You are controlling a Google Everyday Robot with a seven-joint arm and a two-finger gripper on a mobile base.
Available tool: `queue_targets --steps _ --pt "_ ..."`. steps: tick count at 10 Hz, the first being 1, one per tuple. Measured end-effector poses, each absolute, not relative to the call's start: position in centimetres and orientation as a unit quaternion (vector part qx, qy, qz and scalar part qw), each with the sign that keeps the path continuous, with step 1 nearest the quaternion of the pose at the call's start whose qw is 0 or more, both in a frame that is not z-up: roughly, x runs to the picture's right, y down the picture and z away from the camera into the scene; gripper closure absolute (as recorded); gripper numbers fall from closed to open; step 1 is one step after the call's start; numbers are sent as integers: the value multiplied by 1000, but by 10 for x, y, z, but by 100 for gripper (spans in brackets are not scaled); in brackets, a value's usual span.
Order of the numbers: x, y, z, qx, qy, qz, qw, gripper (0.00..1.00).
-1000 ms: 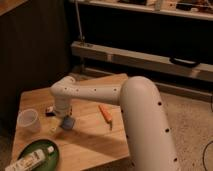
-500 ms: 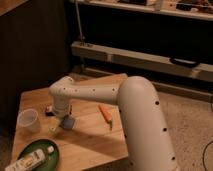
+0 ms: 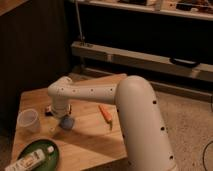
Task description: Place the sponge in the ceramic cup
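Observation:
The sponge (image 3: 66,122) is a small blue pad on the wooden table (image 3: 90,140), left of centre. My gripper (image 3: 62,117) comes straight down onto it from the white arm (image 3: 100,95), and the wrist hides the sponge's top. The ceramic cup (image 3: 28,120) is pale and translucent. It stands upright near the table's left edge, about a hand's width left of the sponge, with nothing visible in it.
A green plate (image 3: 50,159) with a white bottle (image 3: 30,160) lying on it sits at the front left corner. An orange stick-like object (image 3: 105,113) lies right of the sponge. A dark box (image 3: 48,111) shows behind the gripper. Shelving runs along the back.
The wrist and the sponge beneath it have crept very slightly to the left, toward the cup. Nothing else has moved.

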State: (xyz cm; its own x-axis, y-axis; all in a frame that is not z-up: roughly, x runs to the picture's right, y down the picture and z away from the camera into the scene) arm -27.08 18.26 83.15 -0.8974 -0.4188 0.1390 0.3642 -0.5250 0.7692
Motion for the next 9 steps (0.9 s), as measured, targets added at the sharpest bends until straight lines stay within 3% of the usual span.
queue_targets --steps 2,9 --pt "-270 181 831 31 -432 -873 224 46" --pt "-276 194 833 5 -445 -870 211 45"
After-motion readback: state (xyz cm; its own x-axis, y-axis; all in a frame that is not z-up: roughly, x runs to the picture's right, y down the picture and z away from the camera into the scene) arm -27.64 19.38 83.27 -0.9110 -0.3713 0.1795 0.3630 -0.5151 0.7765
